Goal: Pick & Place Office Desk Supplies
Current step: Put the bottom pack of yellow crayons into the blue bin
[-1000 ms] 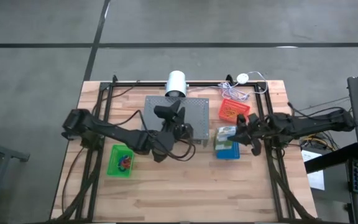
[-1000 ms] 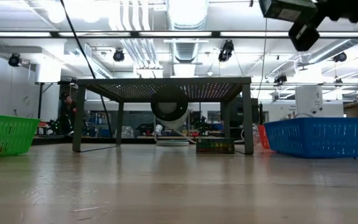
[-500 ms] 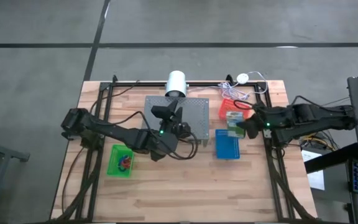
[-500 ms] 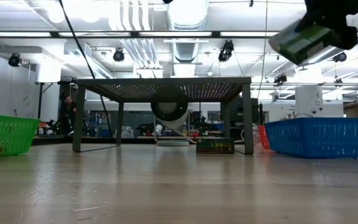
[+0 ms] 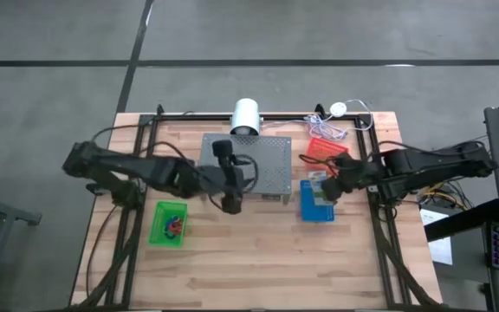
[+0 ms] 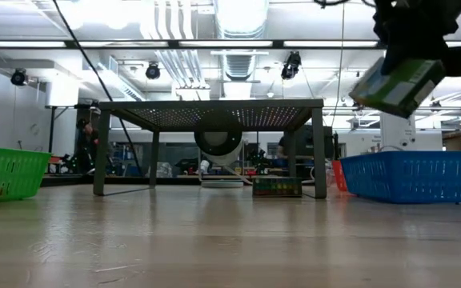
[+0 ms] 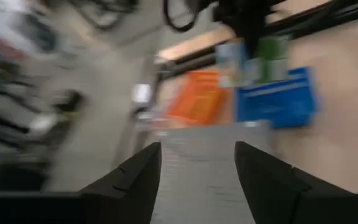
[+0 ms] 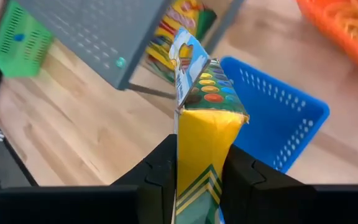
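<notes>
Gripping the green-and-yellow cardboard crayon box point(image 8: 205, 140) between both dark fingers: right gripper point(image 8: 197, 168), clamped on the box's broad faces, box end with its open flap projecting forward past the fingertips. Held tilted in the air above the blue plastic mesh basket point(image 5: 316, 206), clear of its rim, in low view well above the basket. Second crayon box point(image 6: 277, 186) lying on the wooden table point(image 5: 258, 260) under the grey perforated metal stand point(image 5: 262, 163). Left gripper point(image 7: 197, 163) empty, fingers spread apart, over the stand's near edge. Green mesh basket point(image 5: 168, 223) and orange-red mesh basket point(image 5: 325, 151) at the sides.
</notes>
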Available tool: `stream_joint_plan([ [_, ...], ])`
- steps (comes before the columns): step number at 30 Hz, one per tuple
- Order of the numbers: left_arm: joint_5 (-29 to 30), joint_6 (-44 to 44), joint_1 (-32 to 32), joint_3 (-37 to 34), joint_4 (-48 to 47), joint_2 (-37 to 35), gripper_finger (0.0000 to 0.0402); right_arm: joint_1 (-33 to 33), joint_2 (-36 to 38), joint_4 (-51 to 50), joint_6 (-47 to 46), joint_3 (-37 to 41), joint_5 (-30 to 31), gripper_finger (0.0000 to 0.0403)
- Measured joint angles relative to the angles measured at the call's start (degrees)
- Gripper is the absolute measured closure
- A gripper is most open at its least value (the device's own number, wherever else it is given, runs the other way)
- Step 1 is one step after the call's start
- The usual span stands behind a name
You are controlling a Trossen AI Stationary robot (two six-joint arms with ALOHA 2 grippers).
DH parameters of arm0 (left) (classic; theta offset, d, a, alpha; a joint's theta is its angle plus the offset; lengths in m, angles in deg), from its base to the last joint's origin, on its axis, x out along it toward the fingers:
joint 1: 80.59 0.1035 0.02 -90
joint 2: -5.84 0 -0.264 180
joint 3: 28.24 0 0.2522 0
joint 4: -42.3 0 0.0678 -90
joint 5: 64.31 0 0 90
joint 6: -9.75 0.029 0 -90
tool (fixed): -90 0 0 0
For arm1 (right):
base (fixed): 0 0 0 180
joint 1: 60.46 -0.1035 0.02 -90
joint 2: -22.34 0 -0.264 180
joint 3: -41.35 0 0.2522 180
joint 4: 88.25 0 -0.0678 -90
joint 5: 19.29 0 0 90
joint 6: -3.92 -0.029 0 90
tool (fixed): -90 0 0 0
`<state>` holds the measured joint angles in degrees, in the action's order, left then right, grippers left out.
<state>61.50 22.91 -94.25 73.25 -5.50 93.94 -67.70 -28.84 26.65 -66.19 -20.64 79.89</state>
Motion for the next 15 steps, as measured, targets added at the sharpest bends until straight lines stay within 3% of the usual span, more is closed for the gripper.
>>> stream_joint_plan([
  [3,-6.1,-3.6,1.1,0.0,-0.8,-1.6,0.0193,0.0,-1.3,-1.2,-3.0,0.0,-0.5,0.0328],
  [7,-6.4,-4.2,1.5,0.0,-0.8,-1.9,0.0193,0.0,-2.5,-1.8,-6.1,0.0,-0.6,0.0332],
  [15,2.5,-4.9,2.1,0.0,-4.2,-1.8,0.0193,0.0,-6.7,-7.7,-15.1,0.0,-4.7,0.0321],
])
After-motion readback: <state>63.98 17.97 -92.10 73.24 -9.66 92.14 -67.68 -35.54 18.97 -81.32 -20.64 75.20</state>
